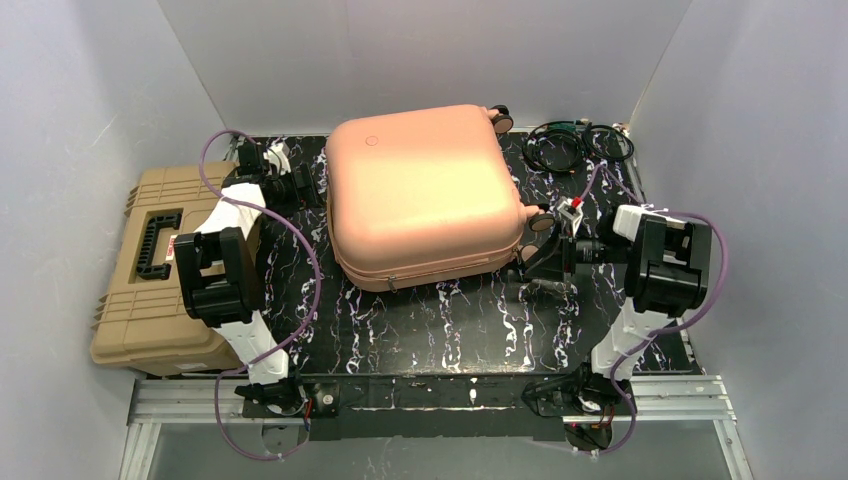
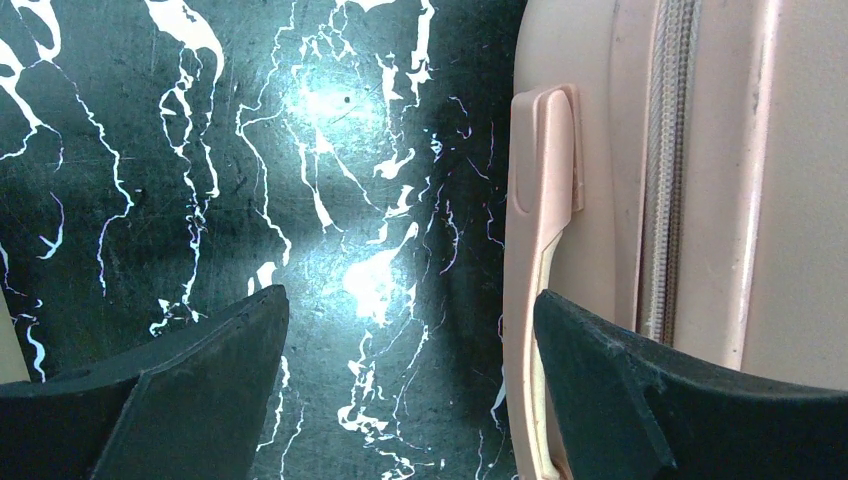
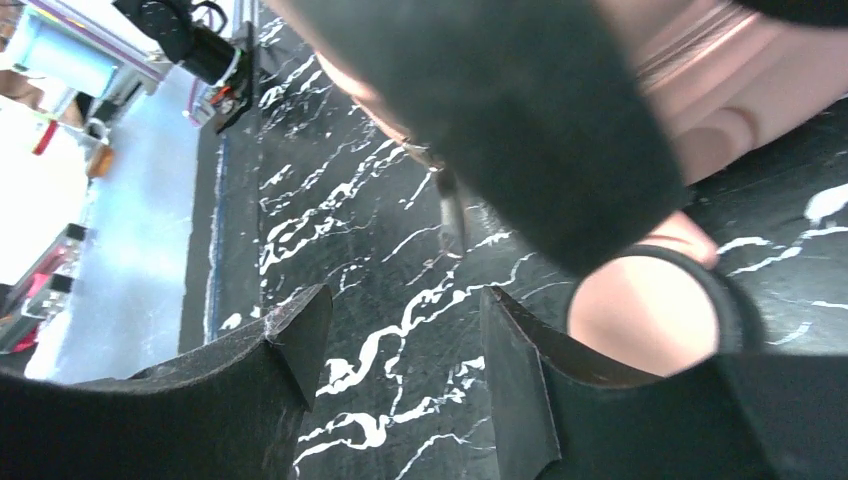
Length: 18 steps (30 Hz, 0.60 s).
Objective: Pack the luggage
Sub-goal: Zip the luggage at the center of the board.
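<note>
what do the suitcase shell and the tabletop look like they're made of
Suitcase shell: probably hard moulded plastic, satin peach-pink; smooth rounded corners, soft highlights. Tabletop: glossy black with white veins, marble-look, perhaps laminate or film; it mirrors glare.

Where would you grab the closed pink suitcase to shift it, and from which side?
Probably the side handle on the suitcase, coming from the left arm's side: the slim bar sits proud beside the zipper, and the open left gripper faces it.

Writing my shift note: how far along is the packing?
Done: the suitcase lies shut on the table. In hand: the left gripper is open beside its side handle, the right gripper open by a wheel; neither holds anything. Left: perhaps zipping; cannot tell.
</note>
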Each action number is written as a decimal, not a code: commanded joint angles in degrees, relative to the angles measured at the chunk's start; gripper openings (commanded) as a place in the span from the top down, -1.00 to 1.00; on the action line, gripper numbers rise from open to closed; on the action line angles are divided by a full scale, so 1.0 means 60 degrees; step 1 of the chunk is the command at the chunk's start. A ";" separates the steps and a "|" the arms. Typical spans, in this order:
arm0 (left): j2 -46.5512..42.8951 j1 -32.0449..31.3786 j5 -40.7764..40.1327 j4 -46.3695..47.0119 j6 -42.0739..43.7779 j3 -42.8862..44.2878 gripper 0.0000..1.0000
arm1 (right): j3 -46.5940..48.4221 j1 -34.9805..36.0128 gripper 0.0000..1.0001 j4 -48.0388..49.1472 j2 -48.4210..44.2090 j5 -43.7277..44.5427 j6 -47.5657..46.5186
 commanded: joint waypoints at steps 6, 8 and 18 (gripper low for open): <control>-0.0161 0.0063 0.0109 -0.0081 -0.0071 0.0117 -0.80 | 0.0385 0.0227 -0.33 -0.2669 0.0152 -0.1159 -0.3029; -0.0154 0.0050 0.0110 -0.0092 -0.0087 0.0119 -0.80 | 0.0440 0.0233 -0.33 -0.2660 0.0373 -0.1262 -0.3058; -0.0180 0.0054 0.0065 -0.0088 -0.0045 0.0067 -0.80 | 0.0927 0.0220 -0.24 -0.2653 0.1064 -0.1367 -0.3168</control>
